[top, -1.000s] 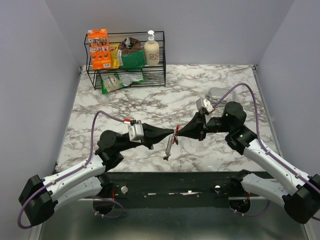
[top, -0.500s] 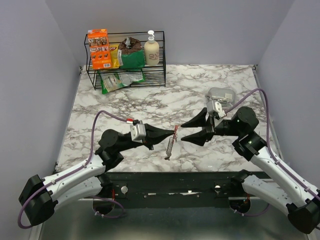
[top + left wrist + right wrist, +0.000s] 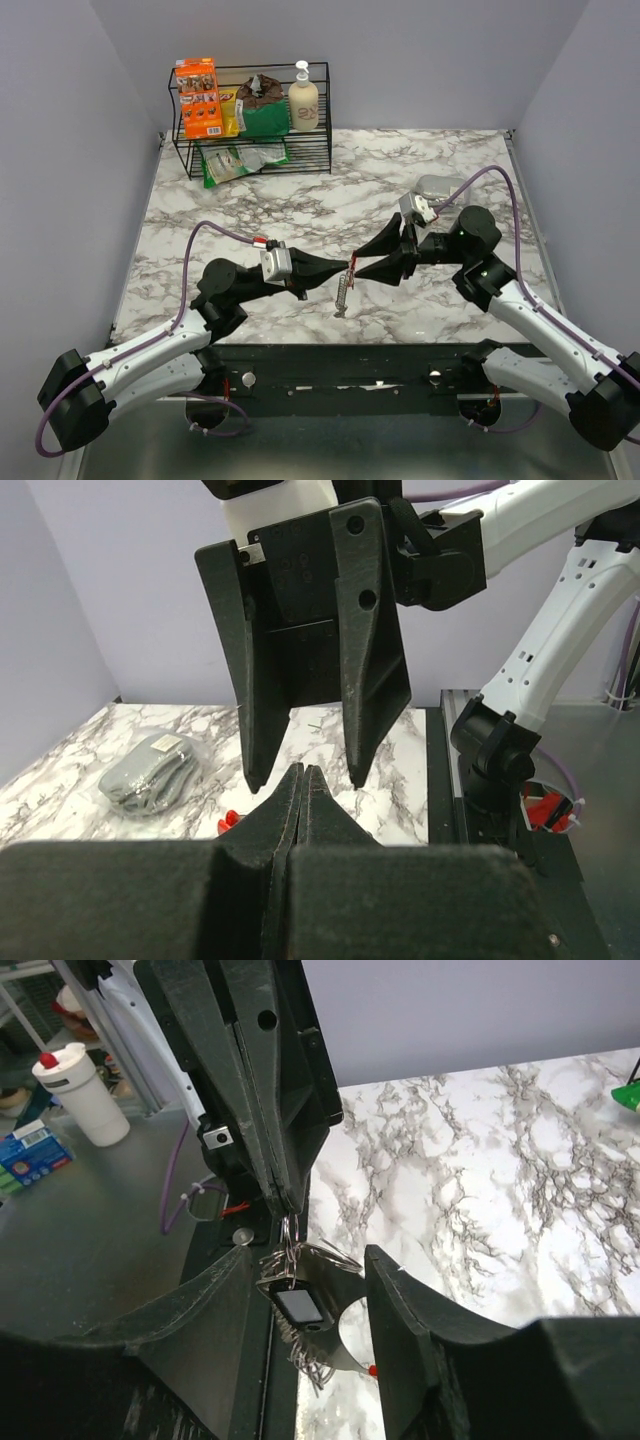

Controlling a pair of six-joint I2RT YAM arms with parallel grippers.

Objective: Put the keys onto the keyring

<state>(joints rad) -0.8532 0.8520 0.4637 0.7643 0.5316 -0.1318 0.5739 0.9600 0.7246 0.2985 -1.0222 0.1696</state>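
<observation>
The marble table (image 3: 250,210) fills the top view. A black wire rack (image 3: 310,150) stands at its 11 o'clock corner and holds an orange box (image 3: 197,97), green bags (image 3: 262,118) and a soap bottle (image 3: 303,100).

The left arm (image 3: 150,360) reaches in from 7 o'clock and the right arm (image 3: 540,320) from 5 o'clock. Their tips meet just near of the table's middle. A gray pouch (image 3: 437,186) lies on the marble at about 2 o'clock from that meeting point.

The left gripper (image 3: 338,268) is pressed fully closed, with no gap between its fingers in its own wrist view. It pinches the top of the keyring (image 3: 342,290). The red side sits at the fingertips, and the gray ridged side hangs toward 6 o'clock, clear of the marble as far as the top view shows.

The right gripper (image 3: 357,264) stands parted. It holds nothing, and one finger sits on each side of the left gripper's tip.

In the right wrist view, thin wire loops (image 3: 318,1253) dangle from the closed tip. Below them hangs the small black key (image 3: 298,1307), in the gap between the right gripper's fingers (image 3: 225,1295) and close to the 9 o'clock one. I cannot tell whether it touches that finger.
</observation>
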